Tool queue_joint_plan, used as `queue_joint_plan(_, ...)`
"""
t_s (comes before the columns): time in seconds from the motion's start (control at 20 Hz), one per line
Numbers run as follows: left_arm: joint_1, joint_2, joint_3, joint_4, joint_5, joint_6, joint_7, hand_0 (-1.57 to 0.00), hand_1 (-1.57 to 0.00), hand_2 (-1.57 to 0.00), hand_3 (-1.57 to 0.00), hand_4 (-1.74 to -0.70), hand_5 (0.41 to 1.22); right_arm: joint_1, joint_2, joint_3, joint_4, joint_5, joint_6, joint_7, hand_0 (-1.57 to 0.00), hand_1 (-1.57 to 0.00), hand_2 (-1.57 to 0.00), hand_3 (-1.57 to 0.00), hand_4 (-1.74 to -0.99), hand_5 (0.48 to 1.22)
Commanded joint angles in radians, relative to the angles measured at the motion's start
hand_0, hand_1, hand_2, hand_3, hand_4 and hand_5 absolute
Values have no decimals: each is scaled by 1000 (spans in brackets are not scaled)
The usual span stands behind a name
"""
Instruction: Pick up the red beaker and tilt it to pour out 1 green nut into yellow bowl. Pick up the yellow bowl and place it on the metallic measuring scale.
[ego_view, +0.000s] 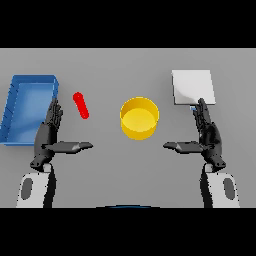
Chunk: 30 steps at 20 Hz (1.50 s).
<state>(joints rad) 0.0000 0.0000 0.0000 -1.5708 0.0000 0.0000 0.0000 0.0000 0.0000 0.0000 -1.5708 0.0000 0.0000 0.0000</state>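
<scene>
Both hands hover low over the grey table (125, 65) with straight, spread fingers and thumbs pointing inward, holding nothing: your left hand (48, 135) and your right hand (207, 134). Your left one is clearly the nearer to the red beaker (81, 105), which lies slightly inward of its fingertips. It looks slim, its long axis slanting. Between the hands sits the yellow bowl (139, 118); the metallic measuring scale (193, 87) is beyond your right hand.
</scene>
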Motion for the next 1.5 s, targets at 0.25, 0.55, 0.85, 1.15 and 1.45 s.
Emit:
queue_joint_plan(0.25, 28, 14, 5, -21, 15, -14, -11, 1, 1, 1, 1, -1141, 660, 11, -11, -5, -15, -8, 4, 1, 1, 1, 1, 1, -1071, 578)
queue_joint_plan(0.55, 161, 84, -118, -223, -127, -39, 16, 1, 1, 1, 1, -1136, 657, 118, -86, 121, -147, 265, -56, -106, 1, 1, 1, 1, -1084, 585)
queue_joint_plan(0.85, 84, 89, -101, -126, -123, -49, 82, 1, 1, 1, 1, -1137, 647, 102, -83, 117, -146, 210, -9, -97, 1, 1, 1, 1, -1180, 627)
queue_joint_plan(1.15, -111, 90, -42, 122, -124, -44, 56, 1, 1, 1, 1, -1177, 644, 94, -87, 97, -137, 170, 9, -101, 1, 1, 1, 1, -1220, 626)
queue_joint_plan(1.45, -265, 89, -13, 306, -130, -51, -19, 1, 1, 1, 1, -1197, 646, 106, -89, 104, -136, 187, 7, -105, 1, 1, 1, 1, -1218, 626)
